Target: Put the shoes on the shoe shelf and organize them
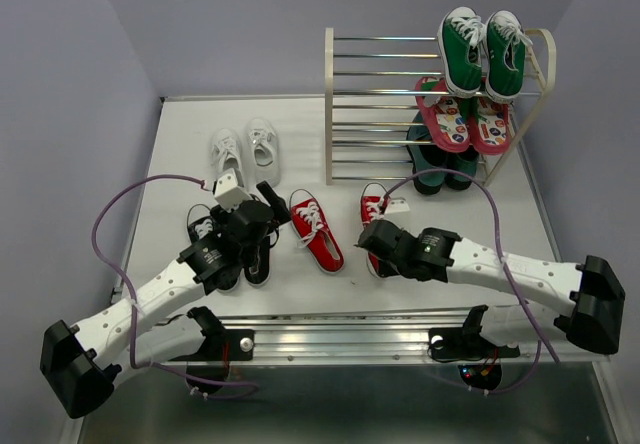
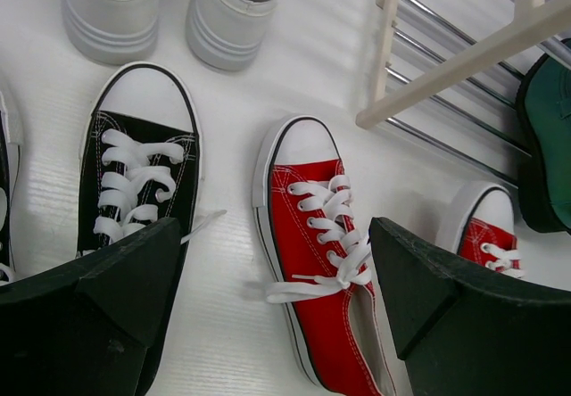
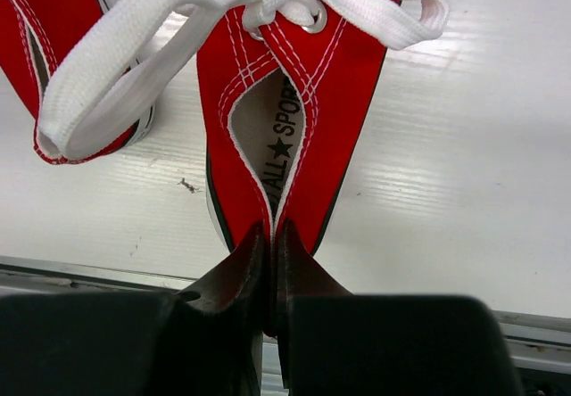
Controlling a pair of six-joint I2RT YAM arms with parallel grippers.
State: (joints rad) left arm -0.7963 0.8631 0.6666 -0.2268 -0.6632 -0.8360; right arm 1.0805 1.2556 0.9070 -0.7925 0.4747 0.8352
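The shoe shelf (image 1: 345, 114) stands at the back right. One red shoe (image 1: 372, 207) lies in front of it, and my right gripper (image 1: 374, 241) is shut on its heel. In the right wrist view the fingers (image 3: 303, 280) pinch the two sides of the red heel (image 3: 268, 146) together. The other red shoe (image 1: 316, 230) lies to the left, beside my open left gripper (image 2: 274, 235), which hovers above the table. Black shoes (image 1: 230, 249) lie partly under the left arm. White shoes (image 1: 246, 152) sit further back.
Green sneakers (image 1: 482, 49) sit on the shelf's top tier, pink flip-flops (image 1: 462, 119) below them, and dark green shoes (image 1: 440, 169) at the bottom right. The shelf's left half shows bare rods. A metal rail (image 1: 330, 329) runs along the table's near edge.
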